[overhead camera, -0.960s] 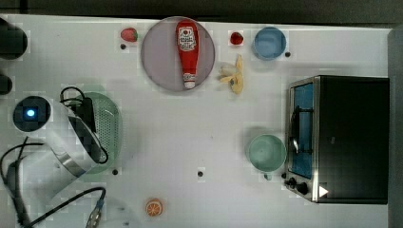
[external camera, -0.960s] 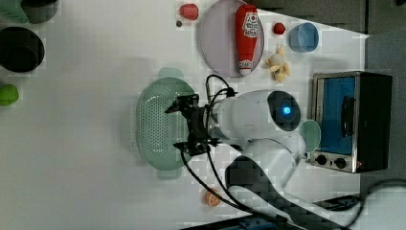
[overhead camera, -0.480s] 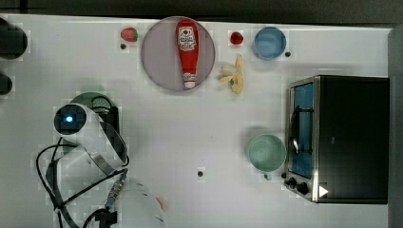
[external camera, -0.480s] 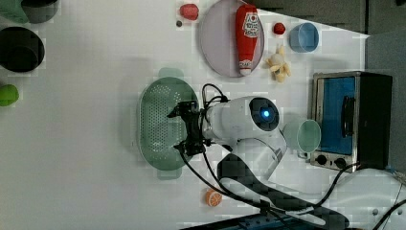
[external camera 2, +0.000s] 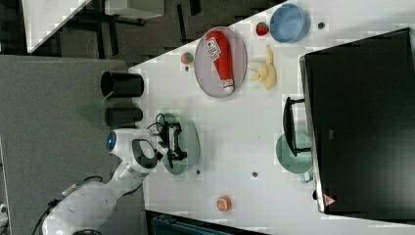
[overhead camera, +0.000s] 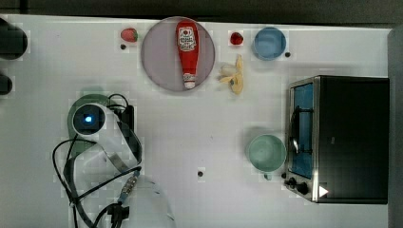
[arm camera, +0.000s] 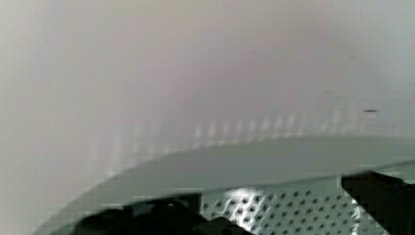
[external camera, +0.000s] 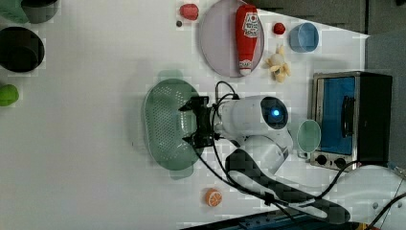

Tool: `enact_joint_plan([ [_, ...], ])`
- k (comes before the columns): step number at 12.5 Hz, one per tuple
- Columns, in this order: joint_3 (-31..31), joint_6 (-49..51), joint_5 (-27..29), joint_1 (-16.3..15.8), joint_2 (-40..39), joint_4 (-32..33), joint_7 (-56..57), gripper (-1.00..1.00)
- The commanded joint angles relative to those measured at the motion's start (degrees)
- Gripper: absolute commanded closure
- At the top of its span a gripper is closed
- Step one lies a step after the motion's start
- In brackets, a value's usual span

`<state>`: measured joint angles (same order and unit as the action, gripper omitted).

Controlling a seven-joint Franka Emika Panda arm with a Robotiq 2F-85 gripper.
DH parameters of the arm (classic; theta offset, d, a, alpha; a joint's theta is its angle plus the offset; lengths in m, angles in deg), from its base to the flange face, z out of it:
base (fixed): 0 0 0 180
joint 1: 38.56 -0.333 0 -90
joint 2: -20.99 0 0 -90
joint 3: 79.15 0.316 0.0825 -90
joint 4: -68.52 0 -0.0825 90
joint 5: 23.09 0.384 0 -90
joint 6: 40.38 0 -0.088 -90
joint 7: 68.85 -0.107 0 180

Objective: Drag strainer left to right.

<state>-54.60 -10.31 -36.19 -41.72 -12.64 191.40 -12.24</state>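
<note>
The strainer [external camera: 165, 124] is a pale green perforated oblong basket on the white table, towards the left view's left. My gripper [external camera: 192, 123] hangs over its rim on the side nearer the left view's right, and it is open, with one black finger [external camera: 187, 106] and the other finger spread wide apart. In the wrist view the strainer's rim [arm camera: 274, 161] runs across, with its perforated inside just past it and both dark fingertips [arm camera: 381, 196] low beside the holes. The arm covers most of the strainer [overhead camera: 93, 93] in the top view. The right view shows the gripper [external camera 2: 179, 142] over the strainer [external camera 2: 192, 142].
A grey plate [overhead camera: 157, 61] carries a ketchup bottle [overhead camera: 187, 47], with a banana [overhead camera: 235, 76] and a blue bowl [overhead camera: 269, 42] beside it. A mint cup [overhead camera: 266, 152] stands against the toaster oven [overhead camera: 347, 137]. An orange slice [external camera: 213, 196] lies near the arm's base. Black cups [external camera 2: 122, 85] stand at the table's edge.
The arm's upper body has swung towards the top view's right, over the strainer. The gripper has stayed open over the same rim and the strainer has moved a little towards the left view's right.
</note>
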Motion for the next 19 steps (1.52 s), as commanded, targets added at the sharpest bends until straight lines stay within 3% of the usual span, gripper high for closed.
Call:
enact_joint_plan([
  [1,-1.55,-0.70,0.01,0.33,2.14,1.78,-1.70,-1.00],
  [11,-5.56,-1.30,-0.13,7.23,9.17,10.30,7.55,-1.00],
  [19,-11.36,-1.91,-0.12,12.60,10.22,11.85,18.03,-1.00],
])
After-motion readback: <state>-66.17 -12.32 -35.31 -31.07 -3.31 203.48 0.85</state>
